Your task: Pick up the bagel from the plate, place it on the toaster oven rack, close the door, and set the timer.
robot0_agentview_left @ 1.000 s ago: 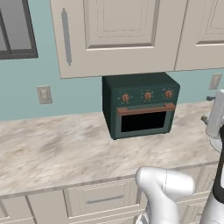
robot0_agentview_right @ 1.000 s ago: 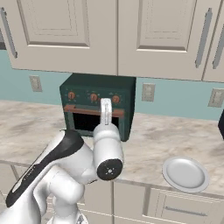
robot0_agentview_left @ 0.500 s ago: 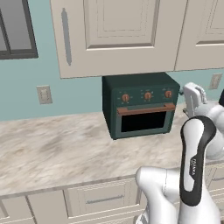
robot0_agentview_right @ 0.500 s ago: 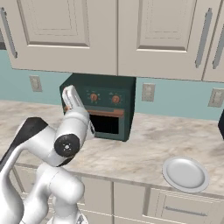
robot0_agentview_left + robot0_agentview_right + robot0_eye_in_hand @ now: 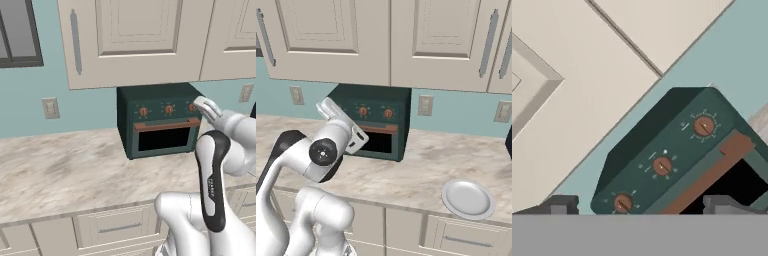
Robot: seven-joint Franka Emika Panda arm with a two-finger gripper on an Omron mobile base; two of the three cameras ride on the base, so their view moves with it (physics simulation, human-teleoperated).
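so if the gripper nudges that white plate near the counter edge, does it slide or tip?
Likely slides. The plate looks shallow and wide with a low rim, lying flat on the marble counter, so tipping seems unlikely. Its glossy surface suggests little grip, so it is probably slippery. It lies near the front edge, so a push outward might send it off.

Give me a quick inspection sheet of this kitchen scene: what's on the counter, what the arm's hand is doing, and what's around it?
Surface: marbled beige counter, mostly bare.
Job's things: dark green toaster oven at the back wall, its door shut, copper handle along the top edge; three knobs, the timer at the right end. White plate near the counter's front edge, no bagel on it.
Clutter: a dark object on the counter, partly in view at the right edge.
Grippers: gripper open, holding nothing, raised in front of the oven's knob row.
Cables: nothing seen.
Surroundings: cream upper cabinets, teal wall, wall outlets, drawers below.
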